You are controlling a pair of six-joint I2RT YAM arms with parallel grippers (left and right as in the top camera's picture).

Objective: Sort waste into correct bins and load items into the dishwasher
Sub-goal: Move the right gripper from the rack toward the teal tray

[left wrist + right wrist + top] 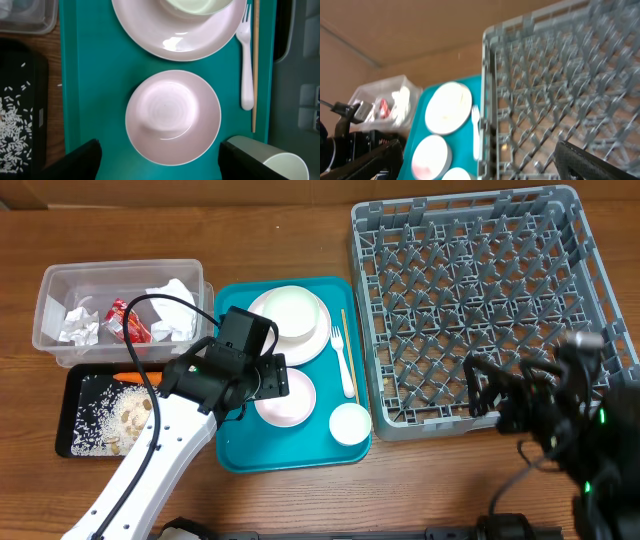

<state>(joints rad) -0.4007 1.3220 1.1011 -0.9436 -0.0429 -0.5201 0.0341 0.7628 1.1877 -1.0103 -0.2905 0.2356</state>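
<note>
**Overhead.** The left gripper hangs over the pale-pink bowl on the teal tray. The plate lies at the bowl's 12 o'clock and the small cup at its 4 o'clock. The dish rack sits at the tray's 3 o'clock with nothing in it. The right gripper is moving at the rack's near edge.

**Left wrist.** The jaws are spread and hold nothing, with one finger off the bowl's 8 o'clock and the other towards its 4 o'clock. That second finger looks very near both the rim and the cup. If the gripper goes straight down it may clip the cup or land on the rim and flip the bowl (a smooth, shallow wall gives little to bite on). The fork and wooden stick lie at the bowl's 2 o'clock, and a skidding bowl would probably scatter them.

**Right wrist.** Here too the fingers are released and empty, facing the rack. This arm is where a carried bowl would come in, so the two arms could collide.
</note>
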